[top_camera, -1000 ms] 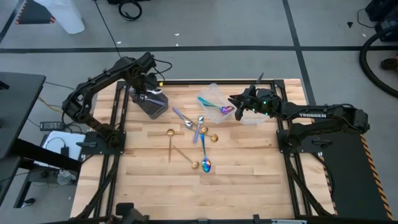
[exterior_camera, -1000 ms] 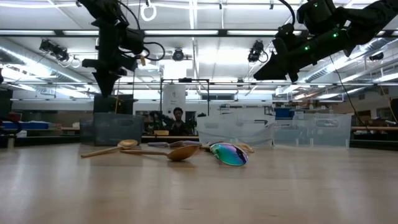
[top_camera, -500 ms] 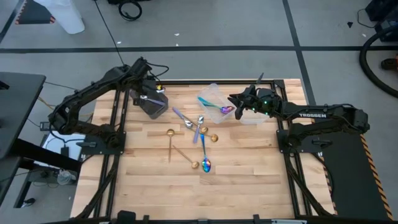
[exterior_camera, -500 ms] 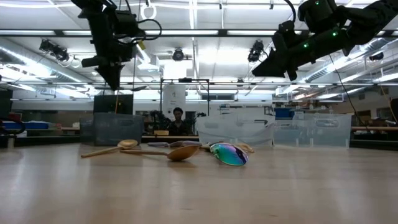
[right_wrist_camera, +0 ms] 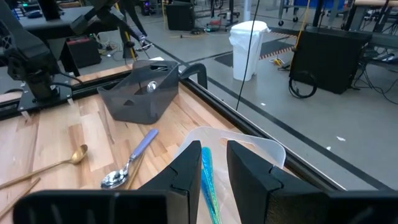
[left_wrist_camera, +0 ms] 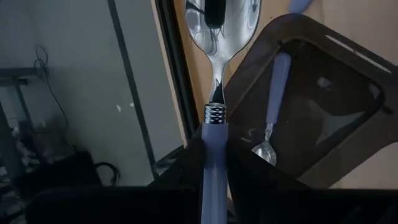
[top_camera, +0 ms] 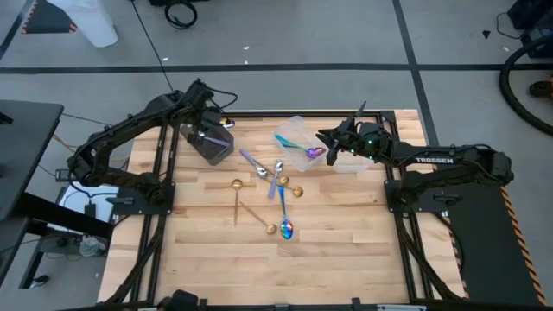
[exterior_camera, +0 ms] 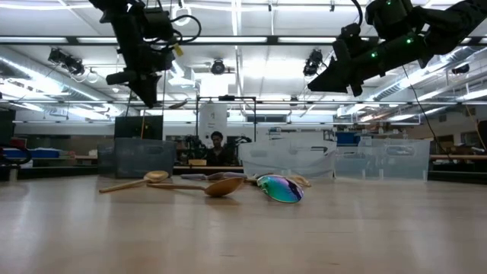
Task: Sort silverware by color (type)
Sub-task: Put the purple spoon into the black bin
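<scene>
You get bright, even overhead light. Ceiling strips (exterior_camera: 251, 39) glare above both arms. The spoon bowl (left_wrist_camera: 222, 25) beyond the left gripper (left_wrist_camera: 214, 180) mirrors that glare; its fingers blur.

— Where are your grippers?
— My left gripper (top_camera: 205, 123) hangs over the tub (top_camera: 210, 142) at ten o'clock on the table (top_camera: 346, 250); my right gripper (top_camera: 329, 142) sits at two, above another tub (top_camera: 298, 138).
— The loose spoons (top_camera: 278, 186)?
— Mid-table, mostly in front of the tubs.
</scene>
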